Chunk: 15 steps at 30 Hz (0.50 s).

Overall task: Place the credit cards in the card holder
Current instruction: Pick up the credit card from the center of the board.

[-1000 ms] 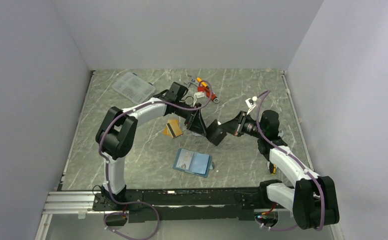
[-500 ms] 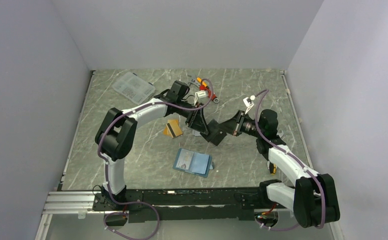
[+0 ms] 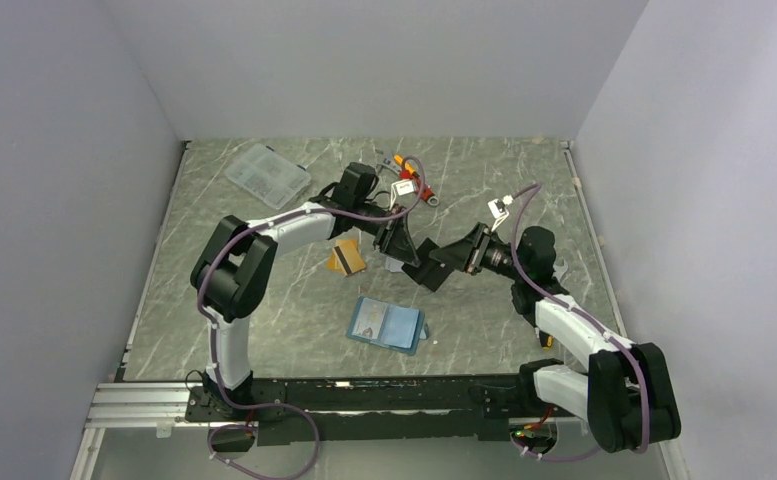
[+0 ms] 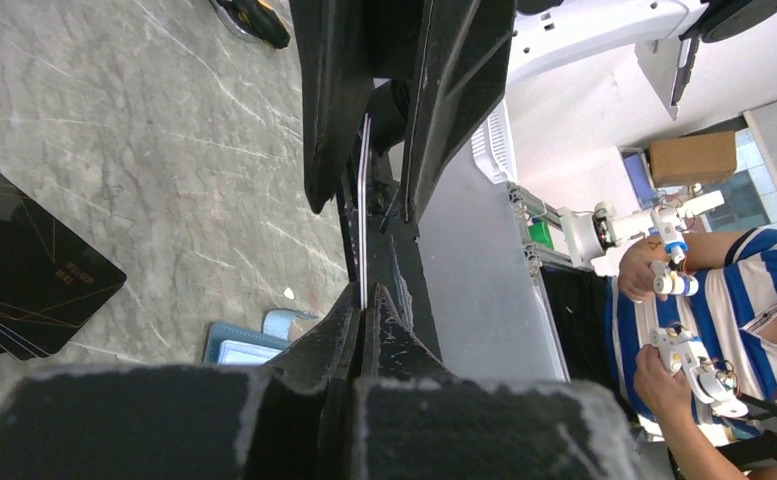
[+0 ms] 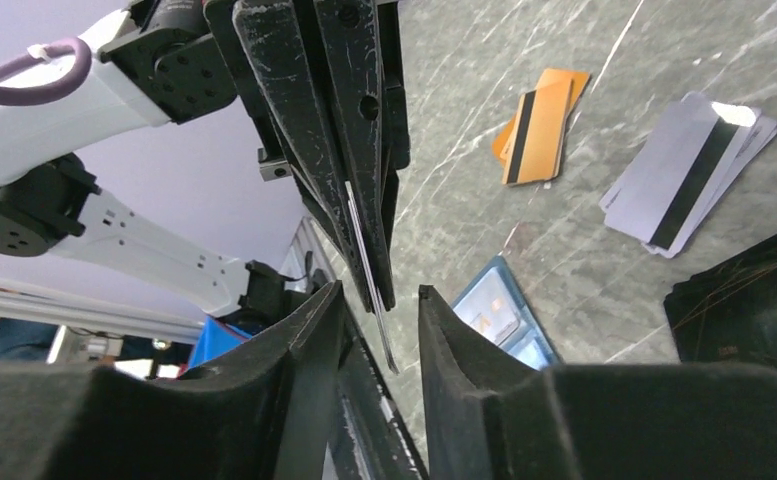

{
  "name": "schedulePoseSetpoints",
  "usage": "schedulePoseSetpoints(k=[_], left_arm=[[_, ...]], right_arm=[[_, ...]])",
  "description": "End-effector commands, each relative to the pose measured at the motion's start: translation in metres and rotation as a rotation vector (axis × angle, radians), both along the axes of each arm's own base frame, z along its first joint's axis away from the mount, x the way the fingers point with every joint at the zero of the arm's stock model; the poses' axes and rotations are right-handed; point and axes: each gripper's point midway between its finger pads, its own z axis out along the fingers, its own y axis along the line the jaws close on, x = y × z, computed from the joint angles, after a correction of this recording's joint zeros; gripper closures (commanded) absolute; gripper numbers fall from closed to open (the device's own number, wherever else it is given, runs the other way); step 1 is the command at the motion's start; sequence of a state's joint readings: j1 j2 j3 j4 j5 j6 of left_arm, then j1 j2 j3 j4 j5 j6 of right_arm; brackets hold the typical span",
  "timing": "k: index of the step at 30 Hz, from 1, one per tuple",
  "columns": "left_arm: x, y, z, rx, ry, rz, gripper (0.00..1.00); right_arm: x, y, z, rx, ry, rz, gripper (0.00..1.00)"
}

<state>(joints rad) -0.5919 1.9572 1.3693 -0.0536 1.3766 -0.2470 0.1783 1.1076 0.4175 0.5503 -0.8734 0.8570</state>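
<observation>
- Top external: left claw (image 3: 401, 256) and right claw (image 3: 427, 271) meet tip to tip above the middle of the table (image 3: 264, 300), both raised off the surface.
- Left claw: pressed together, pinching the held card (image 4: 363, 255). In the left wrist view the card is edge-on, a thin pale line running straight out from between the tips.
- Right claw: fingers spread, one on each side of the same card. The right wrist view shows a gap on both faces, so it is not pinching. The card's free end sits in the gap between its tips.
- Held card colour: pale grey along the edge; the faces cannot be seen.
- Card holder (image 3: 388, 325): teal, lying open flat on the table with its light-blue pockets up. It is on the arm-base side of both claws, lower than them and well apart from the tips.
- Orange cards (image 3: 345, 258): small fanned stack on the table with a dark stripe showing, near the left claw on its left side.
- Silver cards (image 5: 684, 175): stack with a dark stripe up, on the table below claw level. They are near the orange cards but not touching them.
- Black cards (image 5: 744, 300): fanned pile on the table, just beside the silver cards, below the claws.
- Clear plastic box (image 3: 267, 173): far side of the table, well beyond the left claw and to its left.
- Red-handled tool (image 3: 411, 182): on the table beyond both claws, toward the back wall.
</observation>
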Motion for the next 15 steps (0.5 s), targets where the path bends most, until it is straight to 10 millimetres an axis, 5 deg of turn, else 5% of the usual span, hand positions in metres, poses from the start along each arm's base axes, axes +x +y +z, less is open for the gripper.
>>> schedulePoseSetpoints(k=[1, 9, 15], left_arm=[[-0.003, -0.002, 0.021, -0.069, -0.001, -0.03, 1.0], [0.0, -0.004, 0.027, -0.075, 0.038, -0.009, 0.97], [0.011, -0.003, 0.029, -0.079, 0.07, 0.042, 0.93]], right_arm=[[-0.006, 0.004, 0.021, 0.109, -0.045, 0.013, 0.62], [-0.01, 0.013, 0.04, 0.181, -0.061, 0.036, 0.62], [-0.011, 0.026, 0.033, 0.172, -0.034, 0.057, 0.64]])
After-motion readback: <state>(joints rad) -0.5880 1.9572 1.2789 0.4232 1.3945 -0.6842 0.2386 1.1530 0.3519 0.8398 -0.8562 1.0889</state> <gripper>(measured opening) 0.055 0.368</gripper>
